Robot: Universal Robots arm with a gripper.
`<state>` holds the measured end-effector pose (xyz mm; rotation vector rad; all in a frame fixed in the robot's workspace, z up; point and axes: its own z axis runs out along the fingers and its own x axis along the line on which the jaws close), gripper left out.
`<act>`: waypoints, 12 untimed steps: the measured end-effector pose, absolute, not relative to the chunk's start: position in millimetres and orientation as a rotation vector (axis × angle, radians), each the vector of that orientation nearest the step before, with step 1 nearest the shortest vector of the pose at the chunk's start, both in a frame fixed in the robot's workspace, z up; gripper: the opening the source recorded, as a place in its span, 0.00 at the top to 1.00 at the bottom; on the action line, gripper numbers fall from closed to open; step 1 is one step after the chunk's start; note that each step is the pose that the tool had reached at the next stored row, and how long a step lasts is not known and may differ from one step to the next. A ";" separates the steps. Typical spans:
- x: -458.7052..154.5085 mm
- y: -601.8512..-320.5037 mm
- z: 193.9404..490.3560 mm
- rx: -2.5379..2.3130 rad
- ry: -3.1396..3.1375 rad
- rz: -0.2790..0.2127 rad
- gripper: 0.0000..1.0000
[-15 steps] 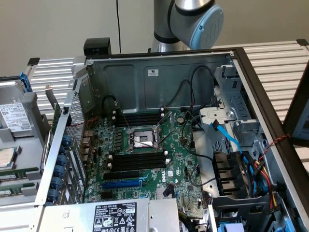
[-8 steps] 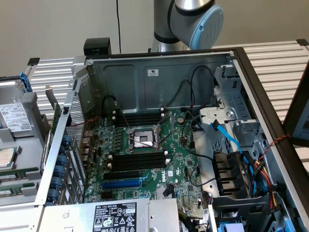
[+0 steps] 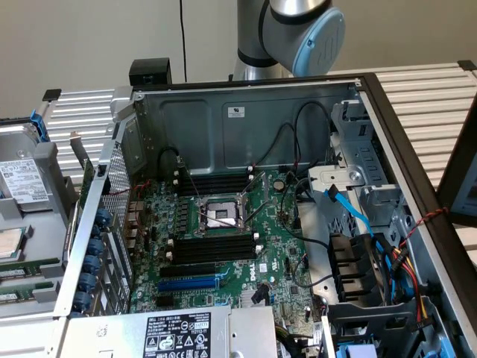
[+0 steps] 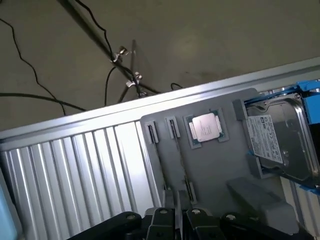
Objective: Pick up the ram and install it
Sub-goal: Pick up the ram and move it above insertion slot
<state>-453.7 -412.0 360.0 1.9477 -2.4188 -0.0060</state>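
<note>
Ram (image 4: 179, 155) stood edge-on in the grey tray (image 4: 215, 172), just beside the CPU (image 4: 205, 127). Gripper (image 4: 177, 219) sat at the stick's end; I could not tell the claw's state. I judged that a clean grip needed the claw centred on the stick's thin edge.

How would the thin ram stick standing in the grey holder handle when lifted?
The long, thin ram stick stands on edge in the grey plastic holder, so it is probably stiff and light. Being so narrow, it would likely tip if set down upright.
</note>
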 end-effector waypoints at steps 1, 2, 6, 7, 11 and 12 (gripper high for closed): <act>-453.7 -412.0 359.7 1.970 -2.400 -0.005 0.82; -453.7 -412.0 359.3 1.993 -2.380 -0.005 0.82; -453.7 -412.0 354.6 2.076 -2.308 -0.003 0.82; -453.7 -412.0 352.9 2.096 -2.289 -0.002 0.82; -453.7 -412.0 345.5 2.179 -2.211 0.000 0.82; -453.7 -412.0 343.7 2.200 -2.191 0.001 0.82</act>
